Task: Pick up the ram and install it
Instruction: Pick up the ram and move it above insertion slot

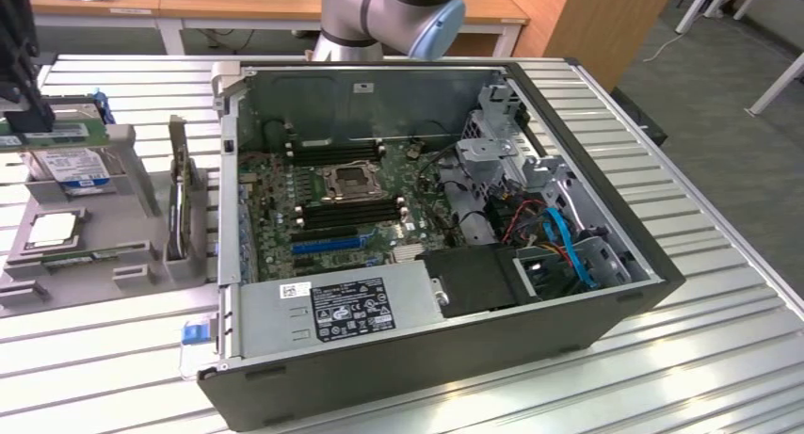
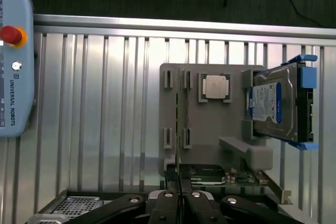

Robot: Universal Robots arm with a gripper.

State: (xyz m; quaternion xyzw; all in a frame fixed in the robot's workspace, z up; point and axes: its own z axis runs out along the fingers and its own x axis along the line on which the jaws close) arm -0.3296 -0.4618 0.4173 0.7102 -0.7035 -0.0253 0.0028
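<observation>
Claw (image 2: 179, 196) is closed, fingertip pads pressed on the ram, hanging over the gray tray (image 2: 210, 124) in the wrist view. The pictures show the ram clamped in it. The ram (image 2: 178, 111) (image 1: 78, 256) is in the claw, a thin green stick held above the tray; another stick stands in the tray between paired slotted holders. In the wrist view it shows edge-on as a narrow line running toward the closed pads. Same tray: a square silver CPU chip (image 2: 216, 86) lies flat in its own recess just beside the other stick. Past that, a hard drive (image 2: 275, 103) with blue end brackets leans in a holder. The expansion card (image 1: 183, 203) with a metal bracket stands upright at the tray side nearest the computer case (image 1: 503, 359). The tray sits on the slatted metal desk (image 1: 703, 359), at the exterior view's left of the case. The case lies on its side with the panel off and the motherboard (image 1: 282, 208) exposed. The black memory slots (image 1: 352, 211) sit beside the CPU socket, with a labelled power supply (image 1: 339, 307) at the near end. The arm (image 1: 390, 10) rises behind the case. A teach pendant (image 2: 16, 51) with a red stop button lies at the desk edge in the wrist view.
</observation>
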